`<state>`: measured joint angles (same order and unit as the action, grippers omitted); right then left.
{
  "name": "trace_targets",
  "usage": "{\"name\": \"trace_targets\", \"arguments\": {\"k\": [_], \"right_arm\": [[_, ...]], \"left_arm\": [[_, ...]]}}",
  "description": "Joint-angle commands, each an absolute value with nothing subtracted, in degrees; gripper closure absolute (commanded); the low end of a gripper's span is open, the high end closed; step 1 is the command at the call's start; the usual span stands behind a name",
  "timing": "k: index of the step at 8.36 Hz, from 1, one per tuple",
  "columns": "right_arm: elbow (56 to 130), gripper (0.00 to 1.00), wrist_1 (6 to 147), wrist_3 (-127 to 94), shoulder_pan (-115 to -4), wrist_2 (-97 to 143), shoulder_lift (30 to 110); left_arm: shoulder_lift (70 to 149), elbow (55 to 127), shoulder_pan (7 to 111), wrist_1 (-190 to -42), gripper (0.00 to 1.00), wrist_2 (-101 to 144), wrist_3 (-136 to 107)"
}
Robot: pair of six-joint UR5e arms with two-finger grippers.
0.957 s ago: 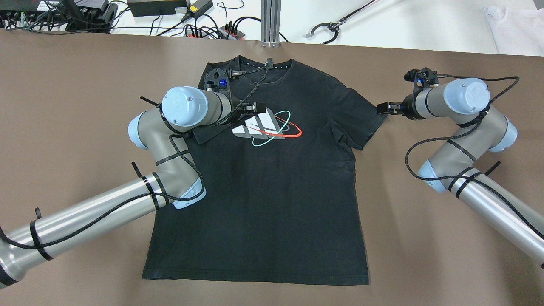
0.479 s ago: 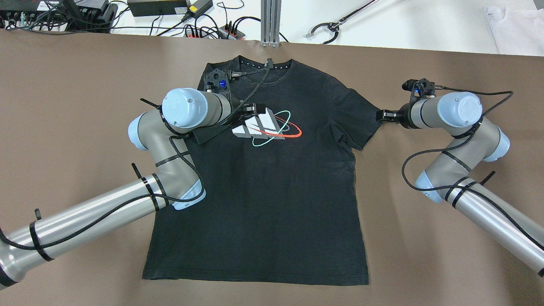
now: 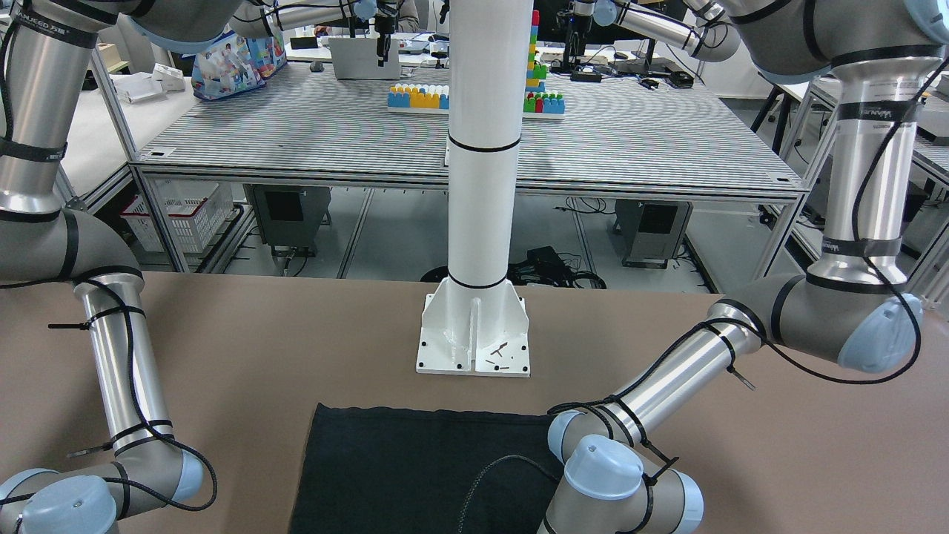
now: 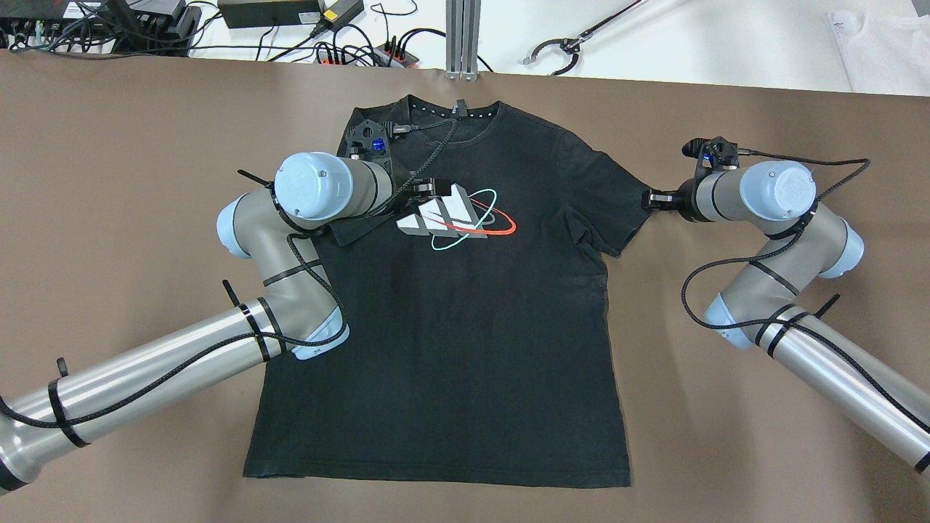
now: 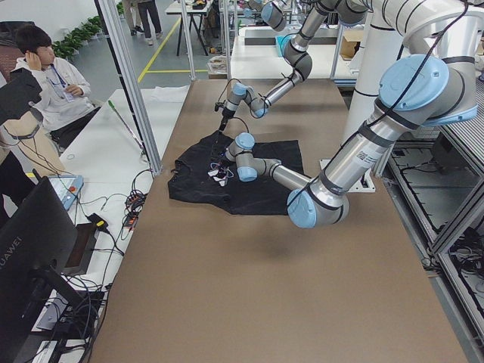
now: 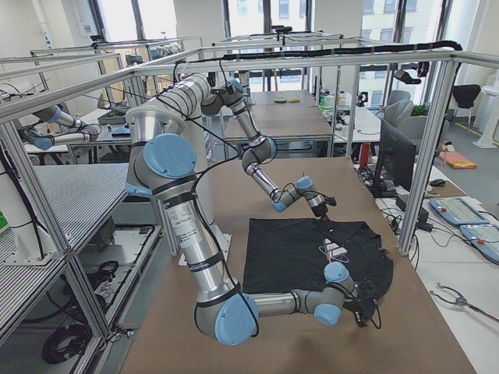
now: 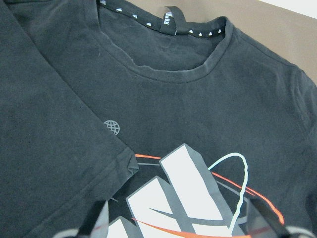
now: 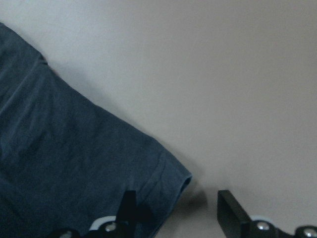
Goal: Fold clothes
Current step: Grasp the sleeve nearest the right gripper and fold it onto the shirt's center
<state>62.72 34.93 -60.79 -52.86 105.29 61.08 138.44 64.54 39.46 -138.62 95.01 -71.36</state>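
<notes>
A black T-shirt (image 4: 465, 349) with a grey, red and teal chest print (image 4: 454, 218) is laid flat, front up, at the middle of the brown desk (image 4: 145, 131). In the overhead view its collar is turned to the top of the frame and its straight hem to the bottom. The sleeve on the frame's left (image 7: 49, 148) is folded inward across the chest, its edge lying against the print. The other sleeve (image 4: 617, 196) is spread out toward the frame's right.

The left claw (image 4: 429, 189) is held low over the folded sleeve, just beside the print. In its wrist view its fingers are seen only as blurred shapes along the bottom edge, so how wide it stands cannot be told.

The right claw (image 4: 649, 198) is placed at the outer corner of the spread sleeve. Its jaws are parted and nothing is gripped: one finger (image 8: 130, 208) is set over the sleeve's hem corner, the other over bare desk.

In the front-facing view the hem is seen near the base plate of a white pillar (image 3: 482, 148).
</notes>
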Motion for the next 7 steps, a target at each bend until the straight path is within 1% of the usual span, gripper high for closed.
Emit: {"name": "trace_targets", "arguments": {"k": [1, 2, 5, 6, 7], "right_arm": [[62.67, 0.87, 34.98, -60.91, -52.91, 105.21, 60.21], [62.84, 1.00, 34.89, -61.87, -53.00, 105.21, 60.12], [64.41, 1.00, 34.80, -61.70, -53.44, 105.29, 60.21], [66.60, 1.00, 35.33, -62.13, -53.44, 105.38, 60.12], [66.97, 1.00, 37.16, -62.31, -53.35, 105.55, 58.46]], "left_arm": [[138.34, 64.51, 39.46, -138.69, 0.00, 95.01, -71.28], [138.34, 64.51, 39.46, -138.69, 0.00, 95.01, -71.19], [138.34, 64.51, 39.46, -138.69, 0.00, 95.01, -71.02], [138.43, 64.51, 39.55, -138.69, 0.00, 95.36, -70.75], [138.08, 64.51, 39.55, -138.78, 0.00, 95.97, -70.49]]}}
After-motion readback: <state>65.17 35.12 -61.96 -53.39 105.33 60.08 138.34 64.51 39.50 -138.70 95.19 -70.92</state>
